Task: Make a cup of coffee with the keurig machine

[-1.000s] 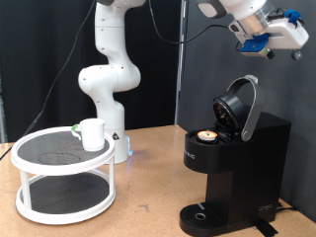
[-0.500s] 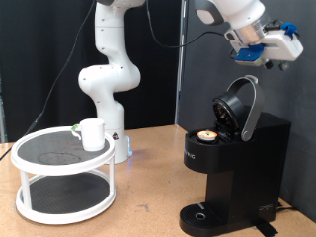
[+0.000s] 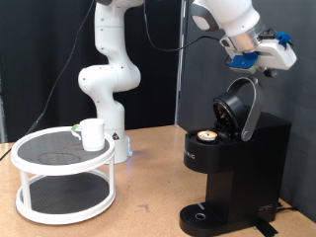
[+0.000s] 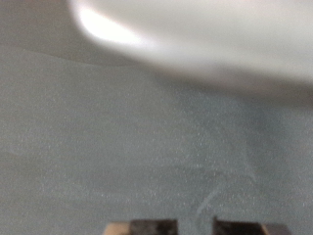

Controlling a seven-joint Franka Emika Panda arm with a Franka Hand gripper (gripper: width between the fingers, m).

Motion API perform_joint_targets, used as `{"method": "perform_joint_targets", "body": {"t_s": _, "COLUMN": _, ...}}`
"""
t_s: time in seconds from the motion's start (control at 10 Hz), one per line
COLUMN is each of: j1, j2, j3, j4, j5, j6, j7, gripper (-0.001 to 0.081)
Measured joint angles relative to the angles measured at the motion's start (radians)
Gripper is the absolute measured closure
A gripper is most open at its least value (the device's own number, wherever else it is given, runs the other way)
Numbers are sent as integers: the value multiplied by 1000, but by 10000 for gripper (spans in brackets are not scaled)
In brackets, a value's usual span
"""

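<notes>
Hovering high in the exterior view's upper right, the end effector (image 3: pixel 265 61) hangs above the raised lid (image 3: pixel 240 107) of the keurig machine (image 3: pixel 235 163), apart from it, nothing between the fingers. Can't tell if it's open or closed: the exterior view shows only a blue-and-white hand w/ no clear finger gap, and the wrist view gives just two dark fingertips (image 4: pixel 147 227) at the frame edge over grey blur plus a pale out-of-focus shape. Machine stands on the tabletop (image 3: pixel 148 202) at the exterior view's right: black plastic, blocky body, rounded hinged lid w/ a silver rim tipped up and back, round drip base (image 3: pixel 204 214) at the bottom. Coffee pod (image 3: pixel 207 136) sits in the open chamber, small and pale. Judging by looks, the machine is stiff, fairly heavy and unlikely to slide under a light push; the lid is smooth, glossy plastic, prob. slippery, so its front rim or handle edge seems the best place to bear on. The cup (image 3: pixel 92 133), plain white ceramic, sits well apart on the top tier of a white two-tier round rack (image 3: pixel 61 178) at the exterior view's left. Glazed, rigid, breakable, likely light when empty; take it by the rim wall or the handle, which isn't clearly visible.
</notes>
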Motion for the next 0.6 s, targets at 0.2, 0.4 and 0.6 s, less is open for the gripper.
{"method": "perform_joint_targets", "body": {"t_s": 0.2, "j1": -8, "j2": -17, "j3": -5, "j4": -25, "j5": 0, "j6": -1, "j7": -18, "gripper": 803}}
{"method": "perform_joint_targets", "body": {"t_s": 0.4, "j1": -17, "j2": -41, "j3": -12, "j4": -55, "j5": 0, "j6": -1, "j7": -47, "gripper": 805}}
{"method": "perform_joint_targets", "body": {"t_s": 0.6, "j1": -23, "j2": -71, "j3": -22, "j4": -87, "j5": 0, "j6": -2, "j7": -75, "gripper": 806}}
